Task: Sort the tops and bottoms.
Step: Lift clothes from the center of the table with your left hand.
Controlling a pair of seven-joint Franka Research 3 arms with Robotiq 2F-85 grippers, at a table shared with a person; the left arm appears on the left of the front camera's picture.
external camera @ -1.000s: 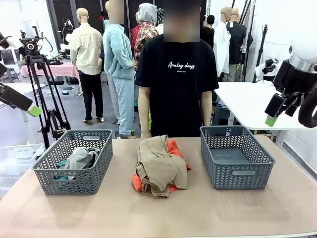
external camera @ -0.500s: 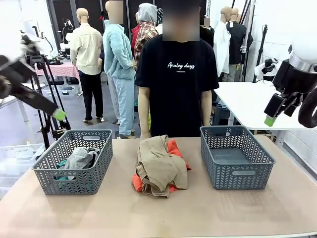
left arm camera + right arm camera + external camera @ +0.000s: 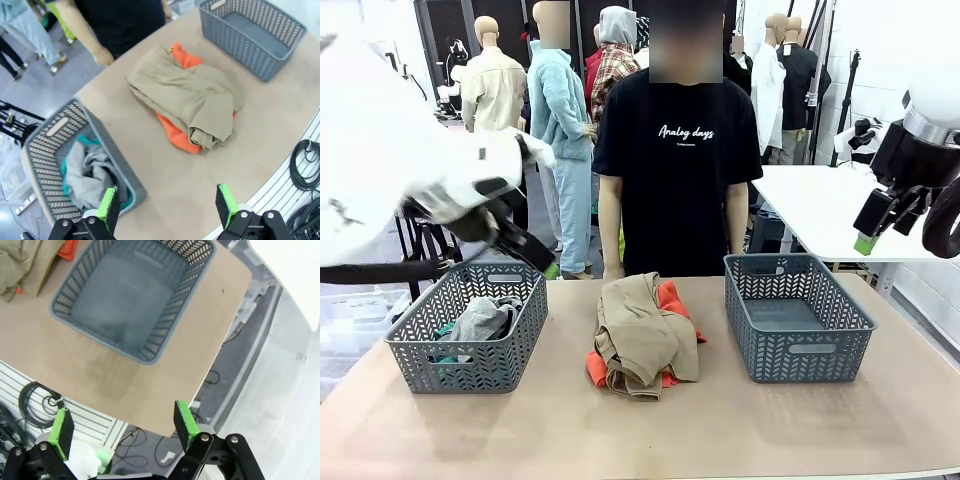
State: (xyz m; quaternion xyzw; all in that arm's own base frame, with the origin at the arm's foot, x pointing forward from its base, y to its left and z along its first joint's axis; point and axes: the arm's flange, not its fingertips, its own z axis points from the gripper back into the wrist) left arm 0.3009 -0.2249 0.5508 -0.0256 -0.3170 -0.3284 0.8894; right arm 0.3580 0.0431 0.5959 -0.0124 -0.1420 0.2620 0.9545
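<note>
Left end effector (image 3: 167, 205) has swung in, open, near the left basket (image 3: 460, 365)

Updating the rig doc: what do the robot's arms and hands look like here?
Left arm and right arm: white rounded shells. Left hand and right hand are alike: black two-finger linkages with visible pivot screws, tipped with bright green pads.

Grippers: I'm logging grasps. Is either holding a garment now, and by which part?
Nothing is held. The left gripper and the right gripper both stand open and empty; the khaki garment lies loose on the orange garment on the table.
</note>
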